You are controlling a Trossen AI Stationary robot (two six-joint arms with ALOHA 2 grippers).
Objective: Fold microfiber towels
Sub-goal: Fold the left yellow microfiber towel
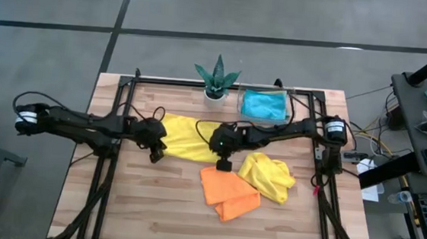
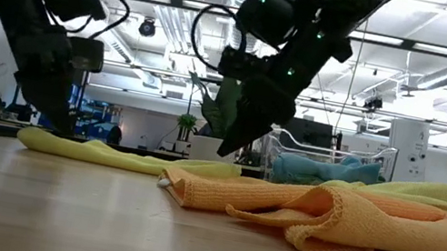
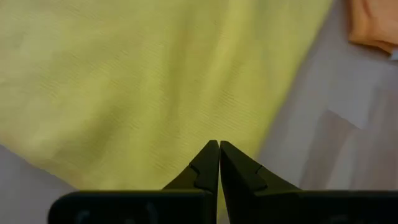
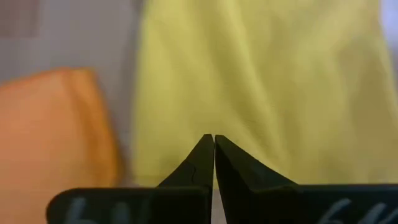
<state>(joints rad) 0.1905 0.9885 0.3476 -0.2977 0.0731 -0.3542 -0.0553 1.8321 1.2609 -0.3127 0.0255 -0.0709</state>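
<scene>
1. Flat yellow towel: we see it spread across the mid-table, between the two arms, lying flat w/ its long side running left-right.
2. Crumpled yellow towel: bunched in a heap right of centre, touching the orange towel.
3. Orange towel: loosely folded, nearer the front edge; in the low view it lies in front of the yellow heap w/ a rolled fold facing us.
4. Sky-blue towel: sits inside the clear plastic tray at the back edge, right of the potted plant.
5. Left gripper: we see it at the flat yellow towel's left end; fingers clenched tip-to-tip w/ nothing between them, per the left wrist view, poised above the cloth.
6. Right gripper: at the same towel's right end, just beside the orange towel; fingers likewise pressed together, empty, per the right wrist view.
7. Wooden table: we note a black frame along its sides; front-left area is bare wood.
</scene>
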